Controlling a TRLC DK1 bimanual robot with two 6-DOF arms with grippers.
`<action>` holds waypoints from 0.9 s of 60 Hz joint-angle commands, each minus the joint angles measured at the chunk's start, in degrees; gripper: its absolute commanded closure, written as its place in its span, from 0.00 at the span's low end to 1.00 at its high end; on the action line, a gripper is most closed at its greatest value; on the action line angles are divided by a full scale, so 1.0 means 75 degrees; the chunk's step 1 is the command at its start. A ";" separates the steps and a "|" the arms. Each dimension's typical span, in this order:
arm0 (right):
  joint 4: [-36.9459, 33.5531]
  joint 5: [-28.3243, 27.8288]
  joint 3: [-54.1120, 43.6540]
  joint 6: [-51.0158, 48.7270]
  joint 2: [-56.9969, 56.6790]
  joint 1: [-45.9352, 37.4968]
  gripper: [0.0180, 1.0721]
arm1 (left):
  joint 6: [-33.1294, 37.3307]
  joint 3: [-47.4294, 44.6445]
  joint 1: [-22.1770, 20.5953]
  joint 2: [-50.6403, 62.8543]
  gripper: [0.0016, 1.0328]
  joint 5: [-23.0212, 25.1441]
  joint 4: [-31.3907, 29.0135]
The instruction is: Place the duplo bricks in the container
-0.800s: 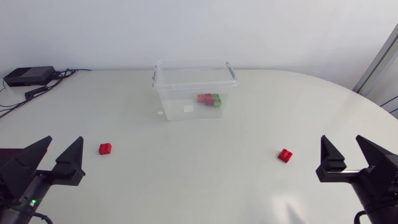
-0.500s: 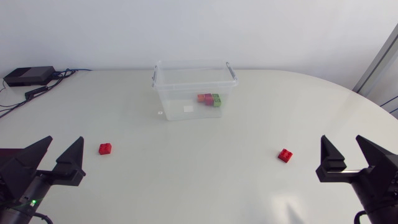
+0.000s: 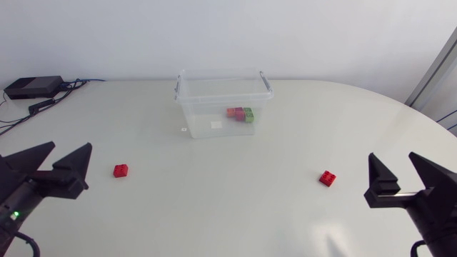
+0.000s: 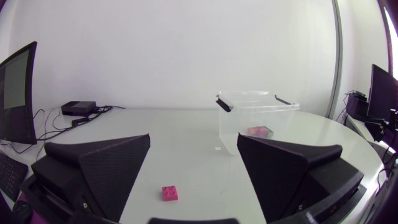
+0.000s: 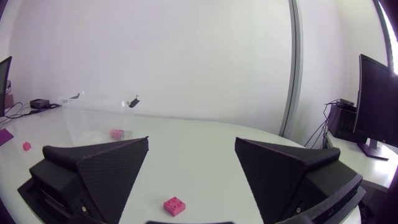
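Observation:
A clear plastic container (image 3: 223, 100) stands open at the far middle of the table, with a red brick (image 3: 235, 112) and a green brick (image 3: 248, 114) inside. One red duplo brick (image 3: 121, 170) lies on the table just ahead of my left gripper (image 3: 71, 146), which is open and empty. In the left wrist view this brick (image 4: 168, 193) sits between and under the spread fingers of the left gripper (image 4: 193, 140). A second red brick (image 3: 327, 178) lies left of my open right gripper (image 3: 392, 157). In the right wrist view that brick (image 5: 175, 205) shows below the right gripper (image 5: 191, 142).
A black box (image 3: 32, 87) with cables sits at the far left corner. A small white tag (image 3: 184, 130) lies in front of the container. The table's curved edge runs along the far right side.
My left gripper has risen slightly. The right arm, the bricks and the container have stayed put.

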 commanded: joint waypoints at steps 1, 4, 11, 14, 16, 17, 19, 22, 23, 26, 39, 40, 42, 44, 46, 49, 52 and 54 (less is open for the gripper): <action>-0.0044 -0.0028 0.0570 -0.0089 0.0533 0.0070 0.04 | -0.0234 0.0780 -0.0072 0.0887 0.05 -0.0002 -0.0239; -0.0067 -0.0028 0.0875 -0.0089 0.1026 0.0105 0.04 | -0.0351 0.1190 -0.0072 0.1461 0.05 -0.0002 -0.0497; -0.0313 -0.0051 0.1671 -0.0089 0.2186 0.0129 0.04 | -0.0832 0.2526 -0.0049 0.3242 0.05 0.0010 -0.1575; -0.0454 -0.0051 0.1988 -0.0077 0.2584 0.0117 0.04 | -0.0996 0.3159 0.0022 0.4074 0.05 0.0022 -0.2208; -0.0571 -0.0040 0.2187 -0.0077 0.2795 0.0105 0.04 | -0.0984 0.3628 0.0022 0.4754 0.05 0.0022 -0.2735; -0.0642 -0.0040 0.2281 -0.0077 0.2889 0.0105 0.04 | -0.0984 0.3839 0.0034 0.5047 0.05 0.0022 -0.2958; -0.0770 -0.0040 0.2492 -0.0077 0.3088 0.0082 0.04 | -0.0937 0.4202 0.0069 0.5598 0.05 0.0022 -0.3286; -0.0923 -0.0051 0.2726 -0.0042 0.3346 0.0082 0.04 | -0.0902 0.4671 0.0151 0.6289 0.05 0.0022 -0.3685; -0.0970 -0.0051 0.2796 -0.0030 0.3416 0.0082 0.04 | -0.0902 0.4811 0.0174 0.6500 0.05 0.0033 -0.3778; -0.1145 -0.0051 0.3031 -0.0030 0.3627 0.0058 0.04 | -0.0925 0.5280 0.0256 0.7156 0.05 0.0057 -0.4095; -0.1638 -0.0368 0.3523 0.0111 0.4084 -0.0117 0.04 | -0.1382 0.7354 0.1170 1.0250 0.10 0.1744 -0.6169; -0.1673 -0.0391 0.3546 0.0122 0.4096 -0.0117 0.04 | -0.1394 0.7366 0.1217 1.0297 0.10 0.1943 -0.6122; -0.1696 -0.0403 0.3570 0.0228 0.4119 -0.0117 0.04 | -0.1476 0.7401 0.1276 1.0437 0.10 0.2131 -0.5911; -0.1755 -0.0415 0.3628 0.0251 0.4190 -0.0117 0.04 | -0.1511 0.7507 0.1287 1.0613 0.10 0.2131 -0.5829; -0.1849 -0.0415 0.3699 0.0251 0.4307 -0.0129 0.04 | -0.1511 0.7577 0.1276 1.0812 0.09 0.2131 -0.5677; -0.1907 -0.0520 0.3757 0.0310 0.4471 -0.0188 0.04 | -0.1511 0.7565 0.1264 1.1023 0.05 0.2014 -0.5442; -0.1954 -0.0637 0.3781 0.0439 0.4541 -0.0328 0.04 | -0.1500 0.7577 0.1229 1.1270 0.05 0.1815 -0.5302; -0.1954 -0.0754 0.3769 0.0497 0.4600 -0.0422 0.04 | -0.1488 0.7577 0.1205 1.1480 0.05 0.1580 -0.5243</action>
